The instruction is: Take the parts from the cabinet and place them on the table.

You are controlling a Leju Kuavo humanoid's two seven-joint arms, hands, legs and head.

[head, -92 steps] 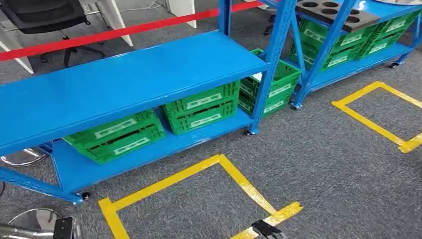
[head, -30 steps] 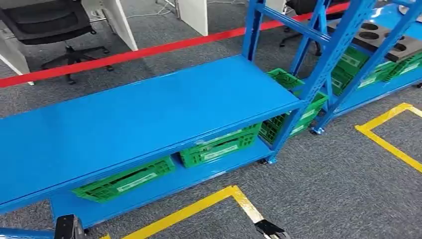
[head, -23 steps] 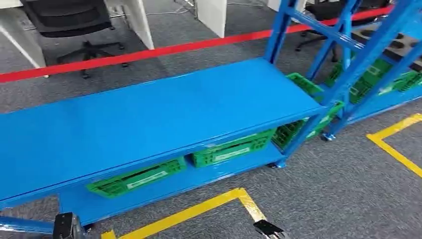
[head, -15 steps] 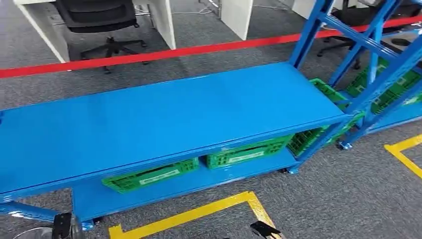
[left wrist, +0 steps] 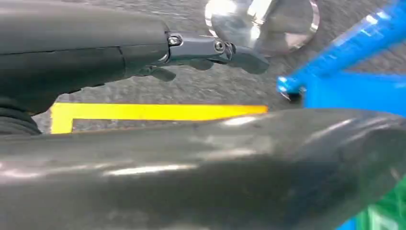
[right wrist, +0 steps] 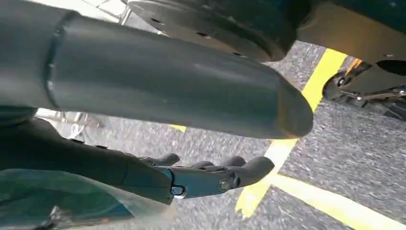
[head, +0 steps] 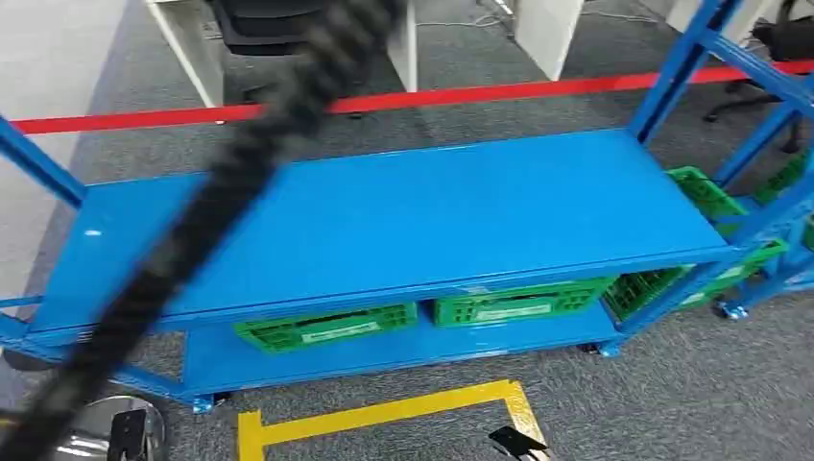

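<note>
Right now the blue cabinet [head: 403,216] stands straight ahead on the grey carpet, its broad top shelf bare and smooth. On the lower shelf [head: 384,351] sit two green crates [head: 326,327] side by side, each with a pale label on its front, and further green crates [head: 706,192] show past the right-hand post, partly hidden by the blue frame. What parts lie inside any of them I cannot tell. A red barrier tape [head: 461,94] runs across behind the cabinet, with white desk legs [head: 547,29] and an office chair [head: 259,19] beyond it. Yellow floor tape [head: 384,413] marks a square just in front of the cabinet. A thick black braided cable [head: 221,206], blurred, slants across the left of the head view. The left hand [left wrist: 210,50] hangs over the carpet near a shiny round chair base [left wrist: 261,21] and a caster of the cabinet, its fingers stretched out and holding nothing. The right hand [right wrist: 206,175] likewise hangs above the carpet and a yellow tape corner, fingers extended, lightly curled at the tips, with nothing in them.
</note>
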